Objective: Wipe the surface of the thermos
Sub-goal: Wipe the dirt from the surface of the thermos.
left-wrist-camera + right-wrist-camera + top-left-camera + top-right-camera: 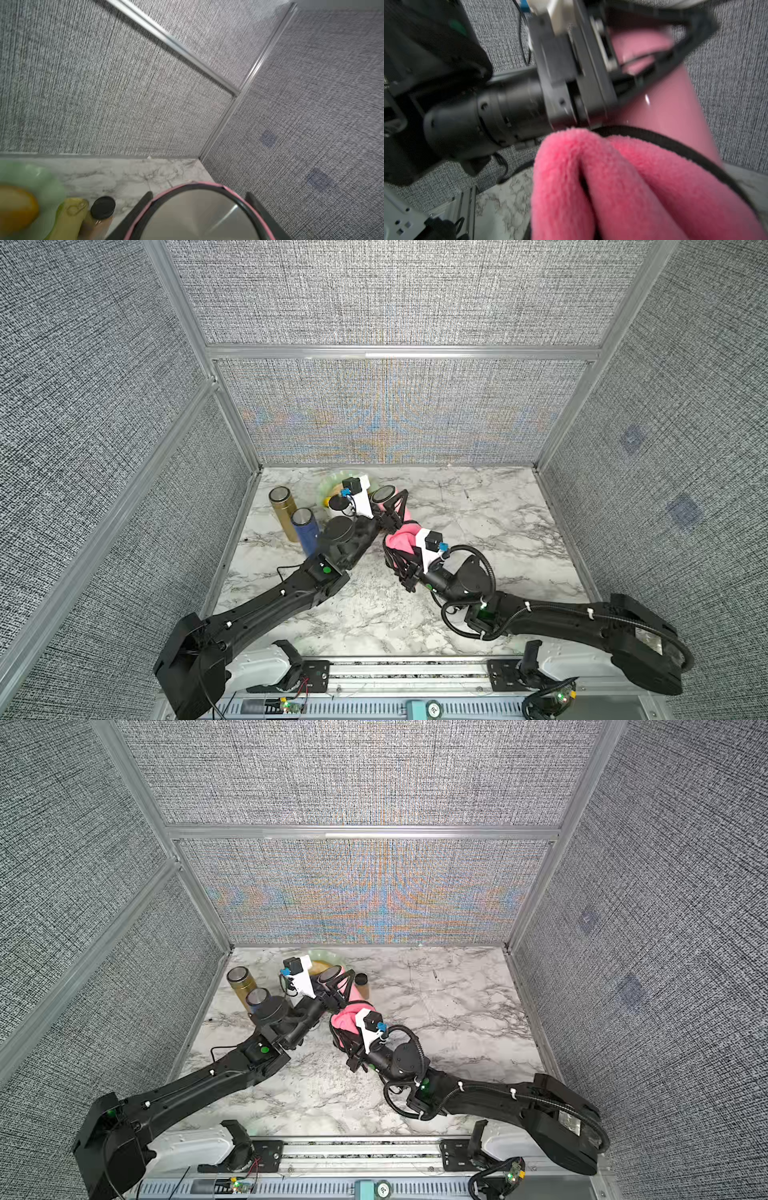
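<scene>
A pink thermos (406, 512) with a steel lid (330, 973) is at the back middle of the marble table, lid up. My left gripper (397, 502) is shut on its upper body. In the left wrist view the black fingers (143, 205) flank the lid (199, 216). My right gripper (392, 549) is shut on a fluffy pink cloth (400, 540), bunched against the thermos's lower body. In the right wrist view the cloth (612, 187) hides the jaws, with the glossy thermos wall (675, 108) behind it.
A gold thermos (283, 510) and a blue thermos (305, 531) stand at the back left beside the left arm. A green plate (328, 485) holding yellow fruit sits behind them. A small jar with a black lid (361, 984) stands just right of the pink thermos. Fabric walls enclose three sides.
</scene>
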`<move>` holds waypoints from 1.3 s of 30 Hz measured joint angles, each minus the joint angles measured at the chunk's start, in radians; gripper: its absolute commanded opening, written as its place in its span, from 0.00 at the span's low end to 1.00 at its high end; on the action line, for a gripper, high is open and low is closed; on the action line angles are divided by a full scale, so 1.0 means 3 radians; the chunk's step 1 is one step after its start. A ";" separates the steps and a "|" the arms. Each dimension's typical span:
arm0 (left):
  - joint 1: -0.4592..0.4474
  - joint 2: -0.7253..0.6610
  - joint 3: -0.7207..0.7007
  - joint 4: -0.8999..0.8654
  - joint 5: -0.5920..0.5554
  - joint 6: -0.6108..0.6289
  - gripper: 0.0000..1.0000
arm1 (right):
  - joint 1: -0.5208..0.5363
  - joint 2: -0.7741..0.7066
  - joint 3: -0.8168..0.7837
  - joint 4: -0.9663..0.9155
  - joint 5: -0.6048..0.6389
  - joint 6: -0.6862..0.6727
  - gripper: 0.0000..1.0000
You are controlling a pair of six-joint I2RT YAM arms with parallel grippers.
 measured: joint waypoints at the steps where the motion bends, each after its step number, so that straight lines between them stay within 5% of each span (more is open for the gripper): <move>1: -0.0006 0.0006 0.0041 -0.0088 -0.0060 -0.0058 0.00 | 0.0000 -0.0001 0.0039 -0.0023 0.0046 -0.0038 0.00; 11: -0.0064 0.0053 0.0197 -0.0600 -0.0375 -0.0277 0.00 | 0.0022 0.0334 -0.0504 0.0109 0.0623 -0.0114 0.00; 20: -0.0113 -0.0094 0.0215 -0.0718 -0.0411 -0.0160 0.00 | 0.0141 0.0366 0.0131 0.0095 0.0624 -0.0351 0.00; 29: -0.0150 -0.0112 0.0320 -0.1067 -0.0760 -0.0098 0.00 | 0.0165 0.0682 -0.0365 0.0408 0.0837 -0.0402 0.00; 39: -0.0209 -0.0140 0.0375 -0.1284 -0.1122 -0.0234 0.00 | 0.0243 0.0762 0.0174 0.0514 0.0882 -0.0637 0.00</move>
